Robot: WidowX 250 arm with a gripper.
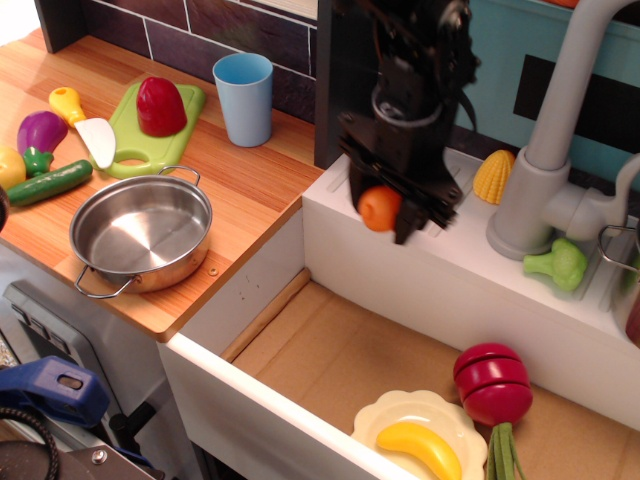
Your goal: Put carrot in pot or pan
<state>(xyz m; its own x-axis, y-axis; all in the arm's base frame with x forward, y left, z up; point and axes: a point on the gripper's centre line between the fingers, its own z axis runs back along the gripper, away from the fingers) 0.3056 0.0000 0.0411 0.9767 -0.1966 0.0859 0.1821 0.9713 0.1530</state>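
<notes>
The black robot gripper [388, 208], at upper centre of the frame, is clamped on the small glossy orange toy carrot [379, 208], holding it above the white sink ledge [440, 265] near its left edge. The shallow round stainless-steel pan [141, 234] sits empty at left on the wooden counter [245, 180], near the counter's front edge, with bare wood between it and the ledge.

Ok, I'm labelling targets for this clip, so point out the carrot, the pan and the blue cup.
carrot [379, 208], the only camera view, on its rounded orange end showing between the gripper fingers.
pan [141, 231], same view, on its bare steel floor.
blue cup [244, 104], same view, on its outer wall.
</notes>
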